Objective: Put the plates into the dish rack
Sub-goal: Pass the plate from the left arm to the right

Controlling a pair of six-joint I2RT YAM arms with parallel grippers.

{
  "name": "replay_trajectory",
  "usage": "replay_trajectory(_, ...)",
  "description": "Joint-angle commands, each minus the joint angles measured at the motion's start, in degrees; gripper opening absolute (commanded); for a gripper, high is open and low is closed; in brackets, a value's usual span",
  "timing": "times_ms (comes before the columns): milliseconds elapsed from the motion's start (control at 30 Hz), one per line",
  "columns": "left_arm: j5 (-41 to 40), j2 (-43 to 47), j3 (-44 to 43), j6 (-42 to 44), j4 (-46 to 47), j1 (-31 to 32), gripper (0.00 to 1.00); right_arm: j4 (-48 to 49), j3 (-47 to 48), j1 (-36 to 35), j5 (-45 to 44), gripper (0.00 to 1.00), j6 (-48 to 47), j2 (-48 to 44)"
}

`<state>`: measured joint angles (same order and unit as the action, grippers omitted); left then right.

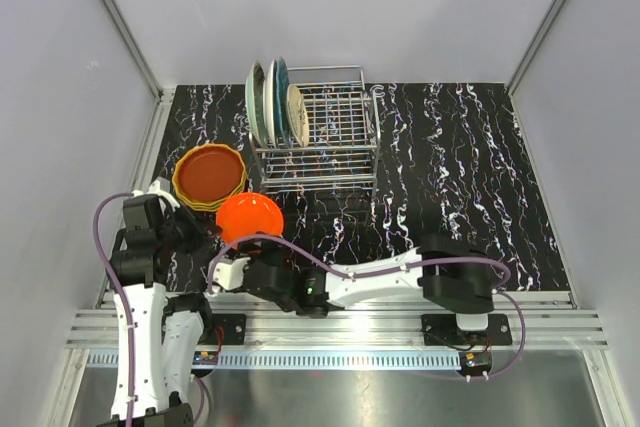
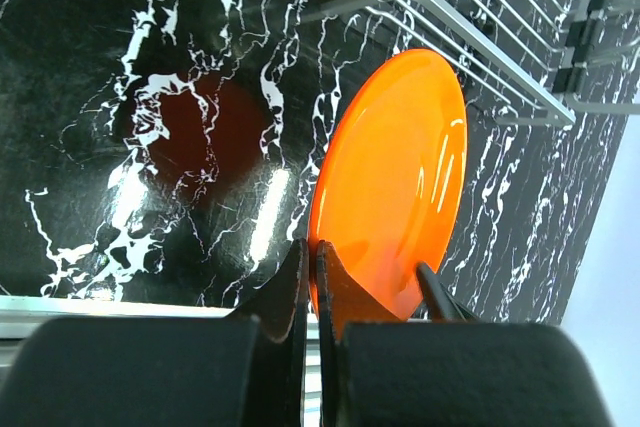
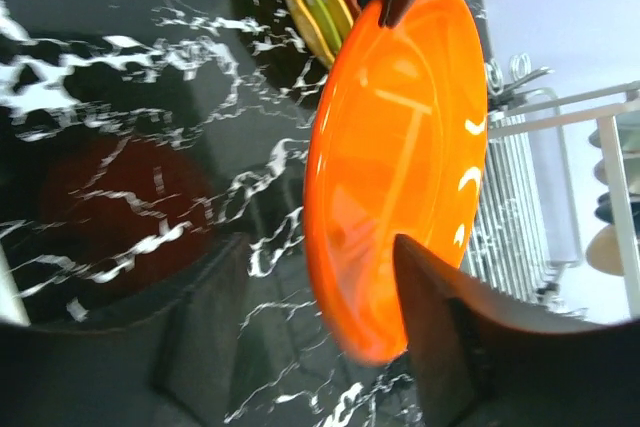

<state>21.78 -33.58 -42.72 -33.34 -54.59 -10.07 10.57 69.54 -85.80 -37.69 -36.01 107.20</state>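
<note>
Holding four upright plates (image 1: 274,104): dish rack (image 1: 335,142); left pincer (image 2: 312,269) clenched on orange plate (image 2: 395,177); right pincer (image 3: 320,257) parted.

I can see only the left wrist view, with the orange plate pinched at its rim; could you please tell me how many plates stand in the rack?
Observer: Four plates stand on edge at the left end of the dish rack: mint green, white, teal and cream.
Operator: Thank you. Where is the right tool?
Observer: The right tool is open, with a finger on either side of the orange plate at its near edge.
Operator: Are there more plates waiting?
Observer: Yes, a stack with a red-orange plate on top lies flat, to the left of the rack.
</note>
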Motion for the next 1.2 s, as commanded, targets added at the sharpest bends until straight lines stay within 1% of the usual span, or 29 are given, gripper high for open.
replay_trajectory(0,3.6,0.1,-2.2,0.8,0.8,0.3,0.0,5.0,4.3,1.5,-4.4,0.65,-5.2,2.0)
replay_trajectory(33,3.7,0.2,-2.2,1.0,0.7,0.3,0.0,3.9,4.8,1.5,-4.6,0.55,-5.7,2.8)
replay_trajectory(133,4.3,-0.1,-2.0,0.7,0.8,0.3,0.0,4.4,5.4,1.5,-5.7,0.38,-6.5,3.6)
replay_trajectory(167,4.4,-0.2,-1.9,0.6,1.3,0.2,0.0,4.5,5.4,1.6,-6.0,0.3,-6.6,3.8)
replay_trajectory(233,4.9,-0.5,-2.1,0.8,1.8,0.2,0.0,4.2,5.6,1.5,-6.6,0.23,-6.6,3.9)
replay_trajectory(267,4.9,-1.2,-2.3,0.9,2.0,0.3,0.0,4.3,5.7,1.5,-7.0,0.18,-6.5,4.1)
replay_trajectory(367,6.6,-2.9,-2.5,0.6,3.3,0.4,0.01,4.7,5.3,1.3,-7.9,0.12,-6.8,3.9)
replay_trajectory(400,7.5,-3.3,-2.5,0.5,3.5,0.3,0.11,4.9,5.1,1.3,-8.2,0.07,-6.8,3.5)
replay_trajectory(467,7.7,-4.3,-2.7,0.2,4.4,0.3,0.15,5.3,4.6,1.4,-8.2,0.0,-6.5,3.1)
replay_trajectory(533,8.0,-4.8,-3.0,0.3,4.8,0.3,0.3,4.8,4.1,1.3,-8.0,0.0,-5.7,2.3)
replay_trajectory(567,7.9,-5.3,-3.2,0.3,5.1,0.3,0.35,4.4,4.1,1.4,-7.9,0.0,-5.0,2.1)
replay_trajectory(600,7.7,-5.5,-3.4,0.3,5.2,0.3,0.43,3.9,4.2,1.4,-8.1,0.0,-4.4,1.5)
replay_trajectory(733,5.7,-7.2,-5.1,2.2,5.3,0.3,0.63,0.9,3.0,1.4,-6.9,0.0,1.5,-1.4)
replay_trajectory(900,1.9,-11.1,-9.8,5.0,4.9,0.3,0.72,-0.6,-0.6,1.7,-5.6,0.0,6.5,-6.1)
replay_trajectory(967,1.2,-12.7,-12.0,5.2,5.5,0.2,0.76,-2.6,-1.5,1.8,-4.9,0.0,9.9,-7.3)
replay_trajectory(1067,-1.6,-14.8,-14.3,5.7,6.5,0.3,0.8,-6.0,-2.7,2.0,-3.9,0.0,14.5,-10.1)
replay_trajectory(1167,-5.3,-16.9,-17.0,5.7,7.8,0.3,0.81,-9.0,-4.4,2.0,-2.6,0.0,18.7,-14.4)
